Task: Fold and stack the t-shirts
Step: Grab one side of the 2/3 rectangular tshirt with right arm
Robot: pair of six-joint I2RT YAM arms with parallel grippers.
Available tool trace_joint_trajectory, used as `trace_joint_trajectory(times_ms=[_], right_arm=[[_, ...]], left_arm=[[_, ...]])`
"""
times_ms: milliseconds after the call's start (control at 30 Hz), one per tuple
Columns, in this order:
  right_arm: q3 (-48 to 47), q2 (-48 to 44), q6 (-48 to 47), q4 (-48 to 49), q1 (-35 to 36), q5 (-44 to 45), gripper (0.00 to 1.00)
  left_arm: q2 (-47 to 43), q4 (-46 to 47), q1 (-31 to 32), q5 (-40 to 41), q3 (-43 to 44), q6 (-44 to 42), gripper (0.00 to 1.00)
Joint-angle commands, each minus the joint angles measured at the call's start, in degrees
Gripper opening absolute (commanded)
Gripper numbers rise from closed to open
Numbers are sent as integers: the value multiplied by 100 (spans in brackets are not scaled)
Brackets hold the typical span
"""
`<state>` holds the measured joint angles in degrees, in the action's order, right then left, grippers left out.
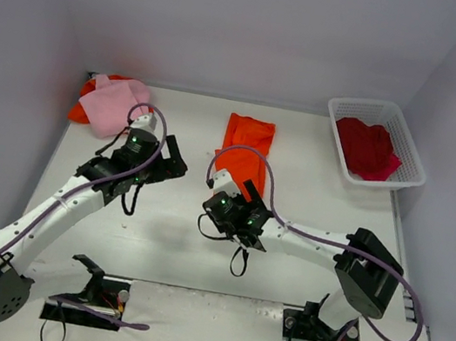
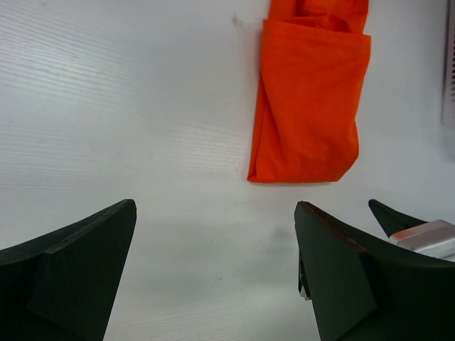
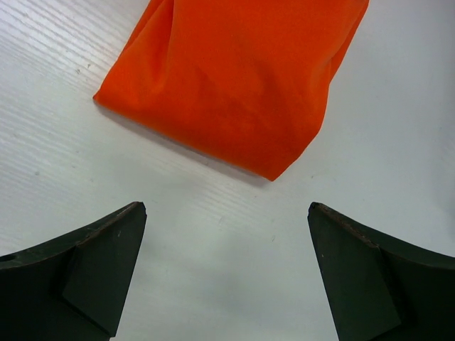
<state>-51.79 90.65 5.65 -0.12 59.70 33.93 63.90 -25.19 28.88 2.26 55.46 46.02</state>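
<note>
**Both tools spread & empty; orange tee half-folded mid-worktop**

Orange t-shirt [image 1: 248, 143] lies as a long folded strip at centre of the worktop [image 1: 329, 197], its near end just ahead of the right tool [image 3: 227, 209]. The left tool [image 2: 213, 213] hovers off to the strip's left; neither pinches anything. Pink t-shirt [image 1: 116, 102] is bunched at the far-left corner, crimson t-shirt [image 1: 368, 148] in the white basket [image 1: 413, 152]. Cloth looks light & limp, layers prob slide on each other. Best taken at the near end's 2 corners, pinching thru all layers, lifted low so the fold doesn't open.
</note>
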Motion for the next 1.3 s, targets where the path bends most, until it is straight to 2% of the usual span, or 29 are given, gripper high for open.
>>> trace_joint_trajectory(times_ms=[0,300,933,1267], right_arm=[[-253,84,-73,-137,68,316,94],[-182,506,-73,-41,173,588,93],[-314,1165,-512,522,463,1361,92],[-384,1587,-1074,917,463,1678,92]], left_arm=[[-290,-91,-409,-287,-132,-137,88],[-492,-223,-1270,-955,-211,-410,88],[-457,-153,-1649,-1219,-378,-585,88],[-475,-135,-1719,-1272,-440,-603,88]])
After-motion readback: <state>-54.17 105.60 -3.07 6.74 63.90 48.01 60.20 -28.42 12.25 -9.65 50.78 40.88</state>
